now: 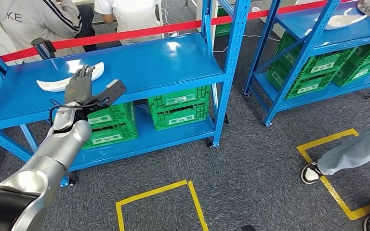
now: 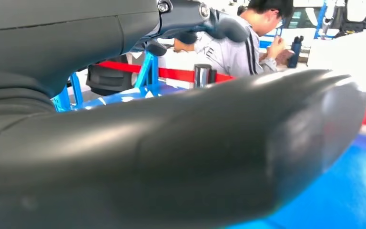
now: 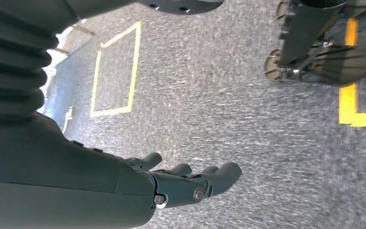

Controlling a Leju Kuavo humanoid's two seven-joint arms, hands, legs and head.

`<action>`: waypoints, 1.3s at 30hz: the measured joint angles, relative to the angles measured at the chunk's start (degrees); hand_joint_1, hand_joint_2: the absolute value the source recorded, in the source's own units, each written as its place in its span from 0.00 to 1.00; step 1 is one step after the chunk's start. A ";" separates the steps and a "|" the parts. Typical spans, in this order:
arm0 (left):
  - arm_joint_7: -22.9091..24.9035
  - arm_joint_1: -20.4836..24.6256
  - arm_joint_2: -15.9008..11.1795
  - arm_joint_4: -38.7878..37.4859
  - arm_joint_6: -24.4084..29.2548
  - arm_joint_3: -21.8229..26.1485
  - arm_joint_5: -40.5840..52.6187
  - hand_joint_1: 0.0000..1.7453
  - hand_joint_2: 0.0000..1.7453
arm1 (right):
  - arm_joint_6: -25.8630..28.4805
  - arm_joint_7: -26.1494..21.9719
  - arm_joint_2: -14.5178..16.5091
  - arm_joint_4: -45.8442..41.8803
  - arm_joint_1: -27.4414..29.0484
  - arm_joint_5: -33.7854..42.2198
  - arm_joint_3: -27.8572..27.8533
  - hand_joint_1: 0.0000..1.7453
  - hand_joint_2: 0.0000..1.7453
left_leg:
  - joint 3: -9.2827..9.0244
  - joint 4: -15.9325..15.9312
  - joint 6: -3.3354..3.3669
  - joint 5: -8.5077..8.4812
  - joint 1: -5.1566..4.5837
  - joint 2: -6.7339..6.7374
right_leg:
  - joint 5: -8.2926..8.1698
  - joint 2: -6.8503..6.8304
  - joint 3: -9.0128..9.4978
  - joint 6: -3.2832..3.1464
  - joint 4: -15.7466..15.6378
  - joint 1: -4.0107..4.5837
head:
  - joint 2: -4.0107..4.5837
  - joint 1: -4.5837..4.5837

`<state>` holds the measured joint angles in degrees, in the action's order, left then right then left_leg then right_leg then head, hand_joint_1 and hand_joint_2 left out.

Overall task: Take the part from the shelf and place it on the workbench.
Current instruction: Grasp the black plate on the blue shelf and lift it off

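Head view puts the white part (image 1: 58, 82) on the blue shelf's (image 1: 173, 62) top board near its left end, untaken. The left hand (image 1: 79, 84) hovers beside it, fingers spread and empty; the right hand (image 3: 181, 183) hangs loosely spread over carpet, so grasp, carry and placement all remain.

Silver left arm (image 1: 53, 154), black cable at wrist, dark grey left hand (image 1: 79, 85); right hand (image 3: 190, 183) dark, ribbed grey cover, small screws.

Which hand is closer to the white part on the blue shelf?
Left. The left hand is raised over the white part on the blue shelf; the right hand hangs above the carpet.
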<state>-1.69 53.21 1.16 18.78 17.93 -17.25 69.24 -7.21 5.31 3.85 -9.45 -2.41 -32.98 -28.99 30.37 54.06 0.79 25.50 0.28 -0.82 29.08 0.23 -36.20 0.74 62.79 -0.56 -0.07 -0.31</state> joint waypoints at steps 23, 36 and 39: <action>-0.09 -0.95 -0.98 -0.27 0.25 -0.07 -1.10 0.00 0.00 | -0.49 -0.67 0.16 0.03 0.06 -0.78 -0.01 0.00 0.75 | 6.31 8.46 -1.89 0.86 -0.05 2.71 | -0.25 -3.25 2.20 -1.65 -2.12 -0.51 | 0.00 0.05; -0.33 -1.02 -0.85 -0.38 0.23 -0.09 -1.04 0.00 0.00 | 0.57 0.54 0.01 0.01 -0.56 0.58 -0.69 0.00 0.00 | 4.28 4.42 -0.63 0.23 -0.59 1.75 | -0.91 -4.99 4.17 -2.60 -4.91 -0.05 | 0.00 -0.34; -0.43 -1.01 -0.80 -0.46 0.30 -0.10 -1.08 0.00 0.00 | 0.44 0.57 0.00 0.01 -0.54 0.50 -1.05 0.00 0.00 | 4.35 4.51 -0.46 0.27 -0.72 1.90 | -1.04 -4.89 4.18 -1.39 -5.14 -0.23 | 0.00 -0.32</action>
<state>-2.12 52.20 0.36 18.32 18.23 -17.34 68.17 -6.76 5.89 3.85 -9.44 -2.95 -32.48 -30.05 34.72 58.57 0.33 25.77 -0.44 1.08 28.05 -4.66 -32.02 -0.65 57.64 -0.79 -0.07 -0.63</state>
